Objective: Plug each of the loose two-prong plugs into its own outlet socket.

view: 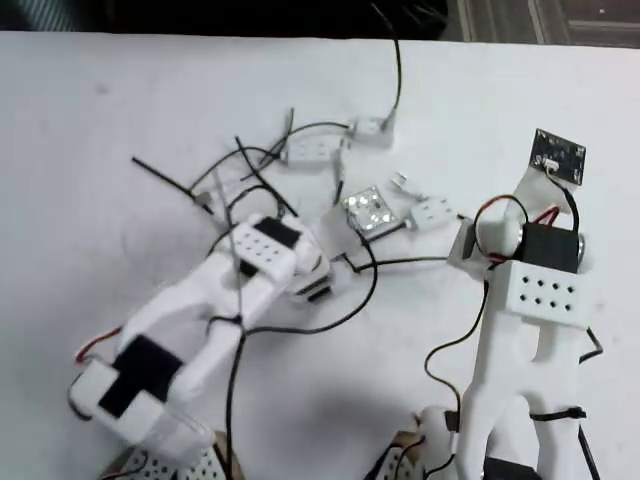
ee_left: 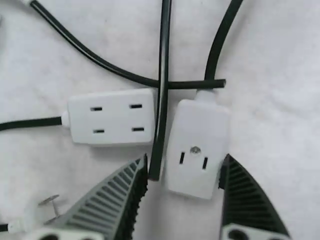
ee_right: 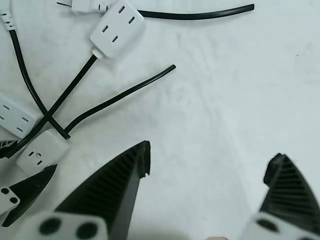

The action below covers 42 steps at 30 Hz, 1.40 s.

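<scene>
A white surface (view: 90,130) took up most of the high view, faintly smudged with grey at the left. Beyond its far edge a dark strip (view: 200,12) ran along the top of the frame, and a paler grey panelled area (view: 540,18) showed at the upper right. Near the middle lay a small shiny square thing (view: 367,212); what it was could not be told.

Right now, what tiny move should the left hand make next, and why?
Probably close the left hand on the white socket block. The hand is open and the block sits right in its gap, so a squeeze should catch it. The black cord lying right beside the block might get pinched too, so go gently.
</scene>
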{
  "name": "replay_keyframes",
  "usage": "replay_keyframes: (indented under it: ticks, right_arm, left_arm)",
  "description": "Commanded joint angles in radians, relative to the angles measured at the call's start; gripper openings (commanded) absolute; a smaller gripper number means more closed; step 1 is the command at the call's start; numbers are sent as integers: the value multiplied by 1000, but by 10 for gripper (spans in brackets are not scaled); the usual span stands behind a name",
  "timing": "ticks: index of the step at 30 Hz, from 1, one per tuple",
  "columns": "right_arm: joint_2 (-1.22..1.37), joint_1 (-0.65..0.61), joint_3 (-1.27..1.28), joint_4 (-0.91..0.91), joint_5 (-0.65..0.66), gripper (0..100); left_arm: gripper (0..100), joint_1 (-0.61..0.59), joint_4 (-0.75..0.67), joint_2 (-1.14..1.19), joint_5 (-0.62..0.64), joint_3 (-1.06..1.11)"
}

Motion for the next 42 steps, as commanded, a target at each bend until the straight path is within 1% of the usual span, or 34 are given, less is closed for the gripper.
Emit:
replay_keyframes:
  ticks: [1, 6, 10, 13, 16, 19, 23, 26, 27, 31, 32, 36, 42]
  right_arm:
    - [-27, 12, -5, -16, 12, 358]
    - [-27, 13, -5, -16, 12, 358]
    - [-27, 13, -5, -16, 12, 358]
    - [-27, 13, -5, -16, 12, 358]
    - [-27, 13, -5, -15, 12, 358]
    - [-27, 13, -5, -15, 12, 358]
    - [-27, 13, -5, -10, 12, 358]
    - [-27, 13, -5, -10, 12, 358]
    - [-27, 13, -5, -10, 12, 358]
    - [-27, 13, -3, -10, 12, 358]
    - [-27, 13, -3, -10, 12, 358]
    - [-27, 13, -3, -8, 12, 358]
    - [-27, 12, -3, -8, 12, 358]
  left_arm:
    - [203, 7, 18, 64, -6, -104]
    - [97, 8, 124, 102, -8, -195]
    - [20, 16, 209, 51, -6, -201]
    - [22, 28, 313, -33, 9, -196]
    - [22, 44, 430, -134, 84, -203]
    - [22, 53, 520, -232, 133, -203]
    - [22, 50, 614, -300, 173, -199]
    - [27, 47, 631, -289, 210, -187]
    - [43, 47, 629, -280, 212, -172]
    - [190, 45, 621, -249, 213, -124]
    - [208, 36, 623, -254, 213, -121]
    - [203, -1, 626, -332, 186, -124]
    - [203, -2, 640, -476, 161, -52]
